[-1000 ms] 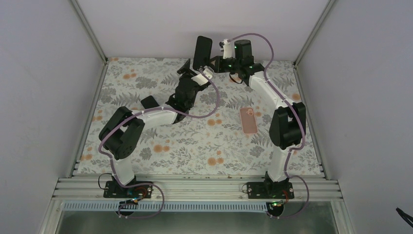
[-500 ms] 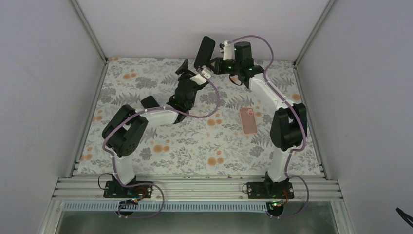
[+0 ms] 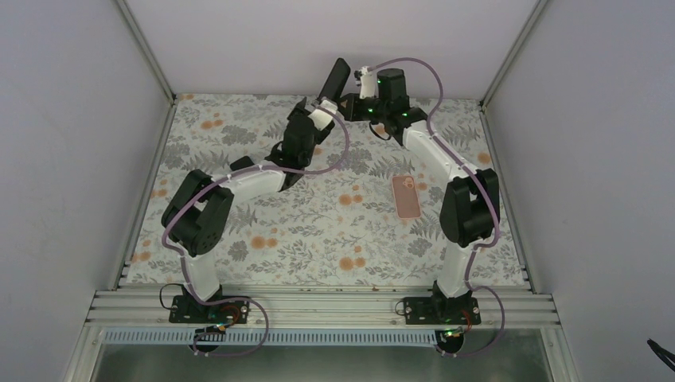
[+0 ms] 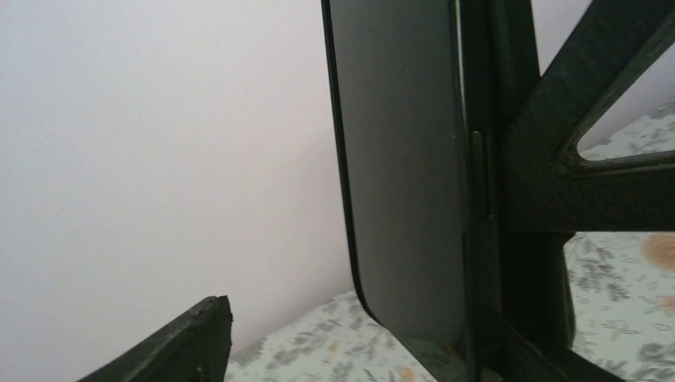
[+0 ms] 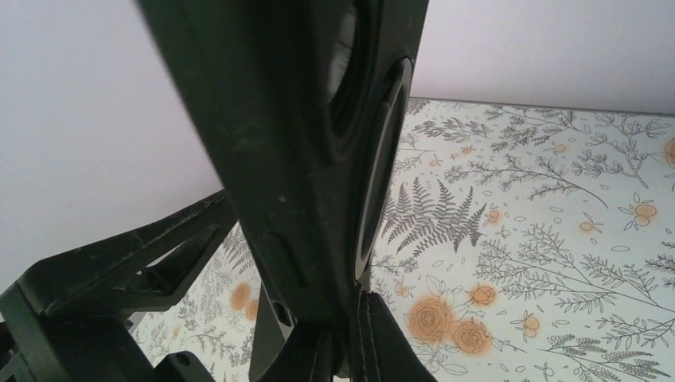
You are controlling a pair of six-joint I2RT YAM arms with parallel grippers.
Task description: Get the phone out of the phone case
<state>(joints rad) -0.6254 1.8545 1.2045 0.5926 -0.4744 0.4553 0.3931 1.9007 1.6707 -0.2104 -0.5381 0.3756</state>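
Note:
A black phone in its black phone case is held up, tilted, above the back of the table. My right gripper is shut on its lower end, and its fingers pinch the case's bottom edge. The case back carries a round ring. My left gripper is open around the phone from the left. In the left wrist view the dark screen lies against the right finger, while the left finger stands well apart from it.
A pink flat phone-shaped piece lies on the floral table cover, right of centre. White walls close the back and both sides. The metal rail with both arm bases runs along the near edge.
My left gripper has risen and moved back, so it now straddles the phone. Its jaws have narrowed a little. The phone has tilted further to the right in the right gripper.

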